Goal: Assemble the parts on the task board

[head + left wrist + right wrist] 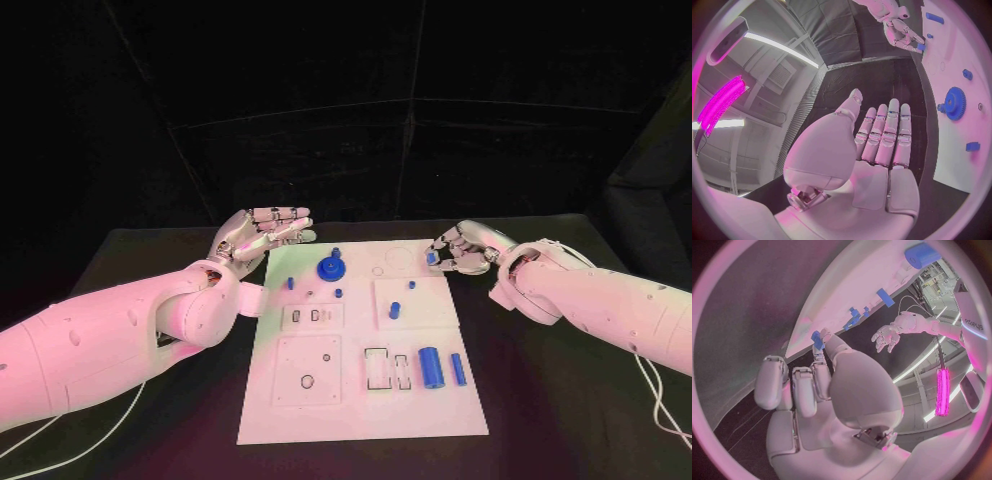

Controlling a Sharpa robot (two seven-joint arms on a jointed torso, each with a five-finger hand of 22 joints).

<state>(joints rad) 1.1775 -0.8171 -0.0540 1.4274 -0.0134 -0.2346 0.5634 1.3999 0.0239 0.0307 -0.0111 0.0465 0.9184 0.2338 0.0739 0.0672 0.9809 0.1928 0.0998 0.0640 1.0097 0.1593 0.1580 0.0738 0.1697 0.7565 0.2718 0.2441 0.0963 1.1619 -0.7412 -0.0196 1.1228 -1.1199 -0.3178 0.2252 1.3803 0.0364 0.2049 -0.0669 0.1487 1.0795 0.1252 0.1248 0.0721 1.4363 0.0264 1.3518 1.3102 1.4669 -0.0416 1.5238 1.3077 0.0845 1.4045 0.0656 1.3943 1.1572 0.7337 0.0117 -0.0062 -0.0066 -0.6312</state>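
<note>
1. The white task board (361,400) is lying mid-bench (562,400), carrying small blue parts, a blue gear (332,267) among them.
2. The left hand (264,232) is hovering beside the board's far left corner, fingers straight, grasping nothing.
3. The right hand (462,250) is pinching a small blue part (431,258) at the board's far right edge.

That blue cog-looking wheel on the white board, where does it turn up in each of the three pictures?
Head view: the blue gear stands near the task board's far end, beside the left hand.
Left wrist view: it sits on the board past the left hand's fingertips.
Right wrist view: I cannot pick it out for certain among the small blue parts.
Shared landmark: the white task board itself.
</note>
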